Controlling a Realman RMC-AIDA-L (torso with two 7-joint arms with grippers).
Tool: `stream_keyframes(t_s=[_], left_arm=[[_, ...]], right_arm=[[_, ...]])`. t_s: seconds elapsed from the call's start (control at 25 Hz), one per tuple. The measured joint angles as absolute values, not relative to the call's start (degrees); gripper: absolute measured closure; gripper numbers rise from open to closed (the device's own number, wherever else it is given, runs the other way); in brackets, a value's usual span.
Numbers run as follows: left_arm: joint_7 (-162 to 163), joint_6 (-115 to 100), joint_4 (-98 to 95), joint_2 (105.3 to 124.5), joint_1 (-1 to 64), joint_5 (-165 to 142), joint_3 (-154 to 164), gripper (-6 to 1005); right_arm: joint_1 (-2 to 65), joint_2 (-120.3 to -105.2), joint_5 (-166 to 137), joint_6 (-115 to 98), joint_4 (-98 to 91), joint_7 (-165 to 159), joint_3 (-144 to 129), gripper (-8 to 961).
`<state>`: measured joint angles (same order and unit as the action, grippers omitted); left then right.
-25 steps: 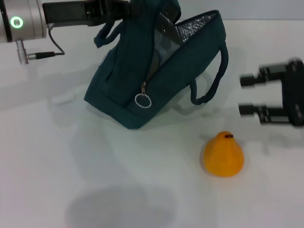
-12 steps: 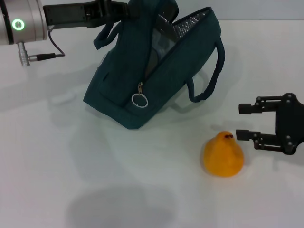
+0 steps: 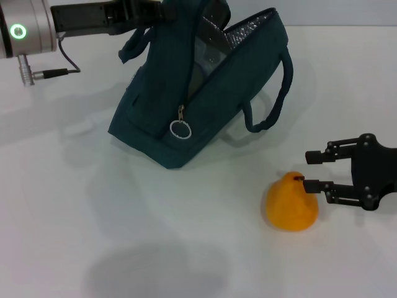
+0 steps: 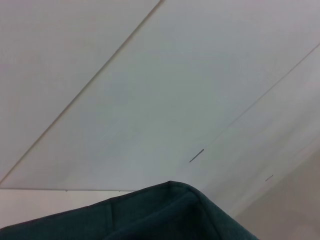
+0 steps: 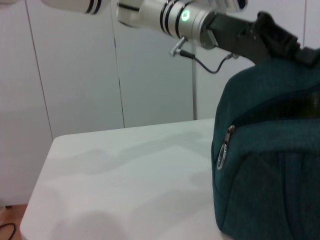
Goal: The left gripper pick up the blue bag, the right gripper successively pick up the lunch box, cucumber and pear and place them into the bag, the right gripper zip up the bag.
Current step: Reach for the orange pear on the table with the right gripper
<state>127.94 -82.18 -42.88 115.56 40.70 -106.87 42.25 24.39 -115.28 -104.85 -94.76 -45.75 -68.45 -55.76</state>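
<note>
The blue bag (image 3: 205, 93) hangs tilted over the table, its mouth open and silver lining showing. My left gripper (image 3: 147, 11) is shut on its top edge at the upper left, fingers mostly hidden by the fabric. A ring zipper pull (image 3: 180, 128) dangles at the bag's near corner. The orange-yellow pear (image 3: 291, 202) stands on the table right of the bag. My right gripper (image 3: 306, 169) is open just right of the pear, its lower fingertip beside the stem. The bag (image 5: 270, 150) fills the right side of the right wrist view and its edge (image 4: 165, 215) shows in the left wrist view. Lunch box and cucumber are hidden.
The white table (image 3: 93, 217) spreads out in front and to the left of the bag. The bag's loose handle (image 3: 276, 93) hangs toward the right gripper. A cable (image 3: 49, 73) trails from the left arm (image 5: 175, 15).
My right gripper has come in from the right edge, moving left and nearer, until its lower finger is beside the pear's stem. The bag shifted slightly left.
</note>
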Motion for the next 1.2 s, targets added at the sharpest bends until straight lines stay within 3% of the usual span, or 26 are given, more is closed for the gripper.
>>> stream_keyframes(t_s=[0.4,0.52,1.2], left_arm=[[128.0,-82.2,-42.9,115.58,40.7,-106.8,42.2,938],[128.0,-82.2,-42.9,115.57,40.7,-106.8,42.2,938],[127.9,-82.2,-42.9,115.53,40.7,-106.7,42.2,938]], right_arm=[[25.2,-115.32,-105.4,-94.2,-44.6,-68.5,-55.7,498],[26.2,-115.31,-105.5,-93.8,-43.1,-68.5,-55.7,636],[28.1,-115.40,-106.9,-91.9,-41.3,-69.7,-57.1,701]])
